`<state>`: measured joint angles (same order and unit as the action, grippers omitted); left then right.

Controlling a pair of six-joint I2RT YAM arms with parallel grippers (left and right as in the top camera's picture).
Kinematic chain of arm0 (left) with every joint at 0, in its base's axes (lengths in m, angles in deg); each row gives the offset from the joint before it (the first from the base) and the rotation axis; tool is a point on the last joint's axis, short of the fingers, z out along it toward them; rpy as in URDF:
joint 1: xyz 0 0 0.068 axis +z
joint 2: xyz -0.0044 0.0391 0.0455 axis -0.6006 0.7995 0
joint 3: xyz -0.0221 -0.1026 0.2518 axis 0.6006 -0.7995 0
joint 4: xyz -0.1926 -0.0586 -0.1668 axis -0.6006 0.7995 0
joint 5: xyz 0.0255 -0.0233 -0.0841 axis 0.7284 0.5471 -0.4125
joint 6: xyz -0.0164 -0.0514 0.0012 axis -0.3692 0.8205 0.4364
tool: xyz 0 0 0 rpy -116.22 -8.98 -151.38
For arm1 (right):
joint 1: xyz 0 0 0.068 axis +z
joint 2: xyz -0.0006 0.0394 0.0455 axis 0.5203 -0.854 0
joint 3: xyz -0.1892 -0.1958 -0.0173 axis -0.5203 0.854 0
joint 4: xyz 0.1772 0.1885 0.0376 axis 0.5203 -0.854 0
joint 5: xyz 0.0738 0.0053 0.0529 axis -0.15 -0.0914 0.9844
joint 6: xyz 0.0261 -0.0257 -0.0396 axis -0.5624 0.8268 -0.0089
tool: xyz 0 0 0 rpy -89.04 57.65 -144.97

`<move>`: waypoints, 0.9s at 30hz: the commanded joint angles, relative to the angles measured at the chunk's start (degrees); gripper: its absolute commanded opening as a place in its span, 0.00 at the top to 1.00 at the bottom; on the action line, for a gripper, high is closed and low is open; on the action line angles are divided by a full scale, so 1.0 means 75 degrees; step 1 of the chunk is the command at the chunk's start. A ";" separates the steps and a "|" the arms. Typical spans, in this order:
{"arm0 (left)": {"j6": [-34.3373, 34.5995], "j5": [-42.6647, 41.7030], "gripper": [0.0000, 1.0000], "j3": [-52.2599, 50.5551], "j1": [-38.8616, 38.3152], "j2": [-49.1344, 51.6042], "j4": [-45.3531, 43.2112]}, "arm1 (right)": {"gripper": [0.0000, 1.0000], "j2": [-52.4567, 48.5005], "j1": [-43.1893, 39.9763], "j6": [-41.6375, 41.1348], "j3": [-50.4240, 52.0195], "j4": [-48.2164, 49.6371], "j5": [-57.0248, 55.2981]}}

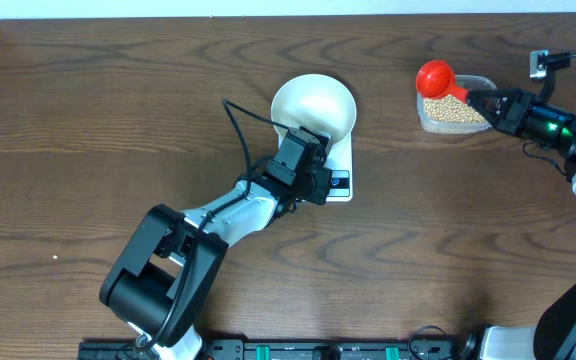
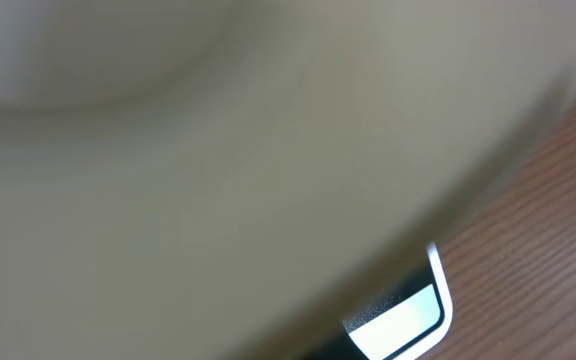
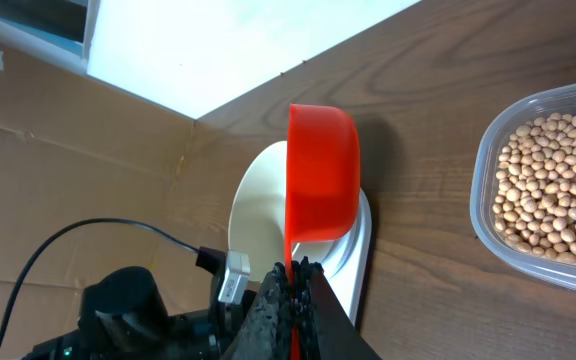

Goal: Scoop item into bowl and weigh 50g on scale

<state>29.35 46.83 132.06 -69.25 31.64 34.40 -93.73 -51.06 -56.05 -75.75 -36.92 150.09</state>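
Now | 1 bowl (image 1: 313, 105), 1 scale (image 1: 343, 165) | right claw (image 3: 290, 285) clamps 1 scoop (image 1: 434, 77) | left claw (image 1: 303, 140) unclear

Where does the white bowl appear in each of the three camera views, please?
Overhead: bowl top centre, on the scale.
Left wrist: bowl, blurred, fills most of the frame.
Right wrist: bowl centre-left, partly behind the red scoop.
Shared landmark: the scale under the bowl; left wrist shows its display bottom right, right wrist its edge below the scoop.
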 commanded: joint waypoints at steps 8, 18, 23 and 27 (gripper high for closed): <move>0.0003 0.0087 0.93 -0.0041 0.0108 0.0385 0.0737 | 0.99 0.0082 -0.0017 0.0079 -0.0131 -0.0006 0.0044; 0.0003 0.1003 0.93 -0.0041 0.0111 0.0388 0.0816 | 0.99 0.0082 -0.0017 0.0076 -0.0131 -0.0006 0.0050; 0.0003 0.1233 0.93 -0.0041 0.0111 0.0388 0.0793 | 0.99 0.0082 -0.0017 0.0079 -0.0131 -0.0003 0.0047; 0.0003 0.1233 0.93 -0.0041 0.0111 0.0388 0.0860 | 0.99 0.0082 -0.0017 0.0076 -0.0131 -0.0006 0.0047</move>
<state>29.31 49.28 133.39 -69.29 31.57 38.51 -93.73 -51.06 -56.05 -75.75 -36.92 150.07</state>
